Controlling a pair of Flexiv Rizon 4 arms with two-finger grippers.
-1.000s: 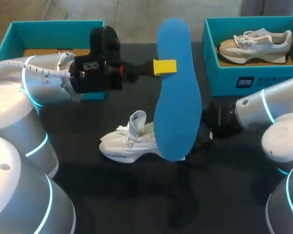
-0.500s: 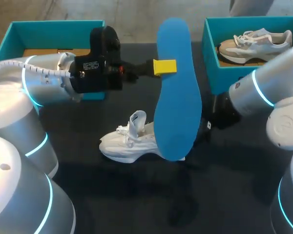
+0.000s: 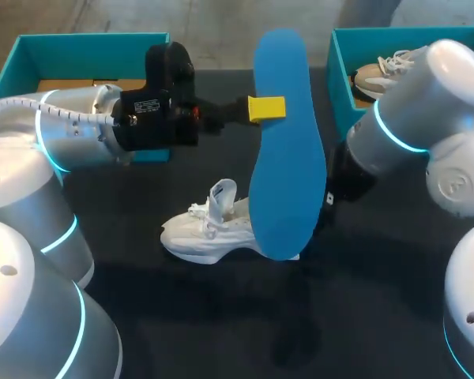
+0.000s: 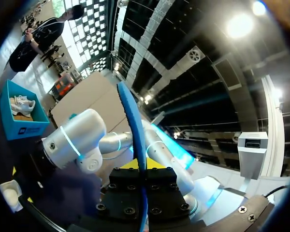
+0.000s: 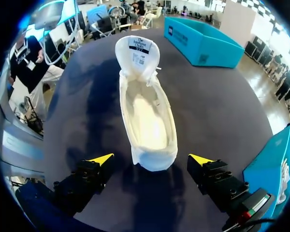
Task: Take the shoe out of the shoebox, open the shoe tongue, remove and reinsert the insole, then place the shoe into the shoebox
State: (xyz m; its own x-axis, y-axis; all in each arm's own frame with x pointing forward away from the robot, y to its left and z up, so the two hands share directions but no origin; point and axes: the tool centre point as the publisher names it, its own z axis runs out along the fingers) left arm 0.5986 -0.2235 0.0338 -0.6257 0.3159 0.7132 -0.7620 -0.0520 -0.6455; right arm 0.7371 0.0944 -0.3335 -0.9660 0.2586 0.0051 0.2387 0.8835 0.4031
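Over the white shoe (image 3: 205,233), my left gripper (image 3: 266,108) pinches the blue insole (image 3: 288,158) upright; right gripper (image 5: 151,158) spread wide astride the heel

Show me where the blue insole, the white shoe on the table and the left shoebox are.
blue insole (image 3: 288,158): head view, middle of its flat face.
white shoe (image 5: 147,116): right wrist view, bare footbed inside the opening.
left shoebox (image 3: 87,55): head view, inner back wall.
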